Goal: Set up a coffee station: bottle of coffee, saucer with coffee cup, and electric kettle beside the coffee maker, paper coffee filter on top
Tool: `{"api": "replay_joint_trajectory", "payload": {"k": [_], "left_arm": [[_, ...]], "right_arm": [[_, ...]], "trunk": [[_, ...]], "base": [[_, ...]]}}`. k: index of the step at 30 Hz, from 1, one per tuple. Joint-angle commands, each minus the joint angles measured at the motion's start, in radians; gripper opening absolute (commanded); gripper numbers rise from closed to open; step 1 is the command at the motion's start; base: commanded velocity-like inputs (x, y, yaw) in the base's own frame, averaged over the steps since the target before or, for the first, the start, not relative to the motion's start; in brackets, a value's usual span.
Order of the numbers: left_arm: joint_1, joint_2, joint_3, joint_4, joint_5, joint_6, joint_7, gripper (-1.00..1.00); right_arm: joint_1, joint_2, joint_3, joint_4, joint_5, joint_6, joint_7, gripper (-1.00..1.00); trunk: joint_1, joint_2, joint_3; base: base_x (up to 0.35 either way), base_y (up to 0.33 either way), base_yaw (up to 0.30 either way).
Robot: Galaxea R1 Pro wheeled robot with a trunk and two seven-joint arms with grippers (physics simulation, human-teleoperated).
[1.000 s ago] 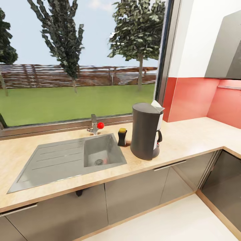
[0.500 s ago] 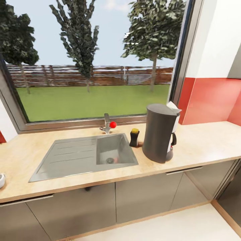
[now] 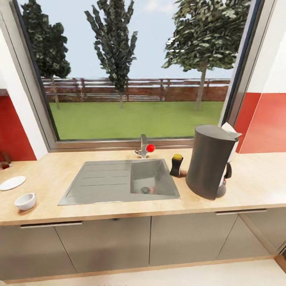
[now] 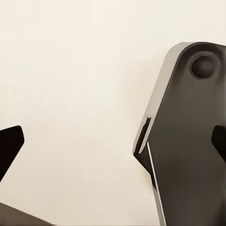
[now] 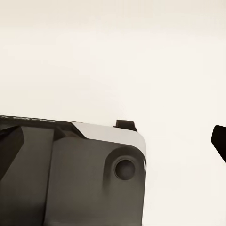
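L tool (image 4: 113,146): dark fingertips wide apart at frame edges, nothing btwn them, grey robot body part beyond. R tool (image 5: 113,141): tips likewise spread wide, nothing held, grey body part w/ round bolt beyond.

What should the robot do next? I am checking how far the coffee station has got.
Probably turn toward the saucer and cup: both lie far left on the countertop, apart from each other and from the coffee maker, which already has the bottle beside it and a filter on top.
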Motion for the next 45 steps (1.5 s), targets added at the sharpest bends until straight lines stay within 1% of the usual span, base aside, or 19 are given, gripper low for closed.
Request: {"api": "replay_joint_trajectory", "payload": {"k": [1, 8, 21, 26, 27, 32, 34, 36, 41, 43, 45], "left_arm": [[0.001, 0.0, 0.003, -0.002, -0.002, -0.001, 0.001, 1.0], [0.0, -0.006, 0.003, -0.002, -0.003, 0.0, 0.001, 1.0], [0.0, -0.006, 0.003, -0.002, -0.002, -0.001, 0.001, 1.0], [-0.001, -0.017, 0.003, -0.007, 0.004, -0.004, -0.005, 1.0], [-0.001, -0.015, 0.003, -0.007, 0.005, -0.005, -0.005, 1.0], [-0.001, -0.018, -0.002, -0.007, -0.006, -0.011, -0.005, 1.0], [-0.001, -0.016, -0.002, -0.006, -0.002, -0.01, -0.005, 1.0], [-0.001, -0.012, 0.0, -0.007, 0.003, -0.001, -0.007, 1.0], [-0.002, -0.005, 0.0, -0.007, 0.001, 0.001, -0.006, 1.0], [-0.002, -0.002, 0.0, -0.007, 0.0, 0.0, -0.005, 1.0], [-0.003, 0.009, 0.001, -0.008, 0.001, -0.001, -0.005, 1.0]], "right_arm": [[-0.001, 0.001, -0.008, 0.001, 0.011, -0.003, -0.004, 1.0], [-0.001, 0.0, -0.009, 0.001, 0.011, -0.004, -0.004, 1.0], [-0.001, -0.003, -0.009, 0.003, 0.011, -0.002, -0.005, 1.0], [0.0, -0.003, -0.01, 0.003, 0.011, -0.002, -0.005, 1.0], [0.0, -0.004, -0.01, 0.003, 0.011, -0.002, -0.005, 1.0], [0.003, -0.017, -0.01, 0.003, 0.011, -0.001, -0.005, 1.0], [0.01, -0.019, -0.01, 0.003, 0.011, -0.001, -0.005, 1.0], [0.033, -0.024, -0.01, 0.003, 0.011, 0.0, -0.005, 1.0], [0.088, -0.04, -0.009, 0.003, 0.011, 0.001, -0.006, 1.0], [0.094, -0.043, -0.009, 0.003, 0.011, 0.001, -0.006, 1.0], [0.097, -0.041, -0.009, 0.003, 0.011, 0.001, -0.005, 1.0]], "trunk": [[0.0, -0.001, -0.001], [0.0, -0.001, -0.001], [0.0, -0.001, -0.001], [0.0, -0.001, -0.001], [0.0, -0.001, -0.001], [0.0, -0.001, -0.002], [0.0, -0.001, -0.002], [0.0, -0.001, -0.003], [0.0, -0.001, -0.005], [0.0, -0.001, -0.007], [0.0, -0.001, -0.008]], "base": [[0.0, 0.0, 0.279], [0.0, 0.0, 0.279], [0.0, 0.0, 0.279], [0.0, 0.0, 0.279], [0.0, 0.0, 0.279], [0.0, 0.0, 0.279], [0.0, 0.0, 0.279], [0.0, 0.0, 0.279], [0.0, 0.0, 0.279], [0.0, 0.01, 0.278], [0.0, 0.123, 0.274]]}}
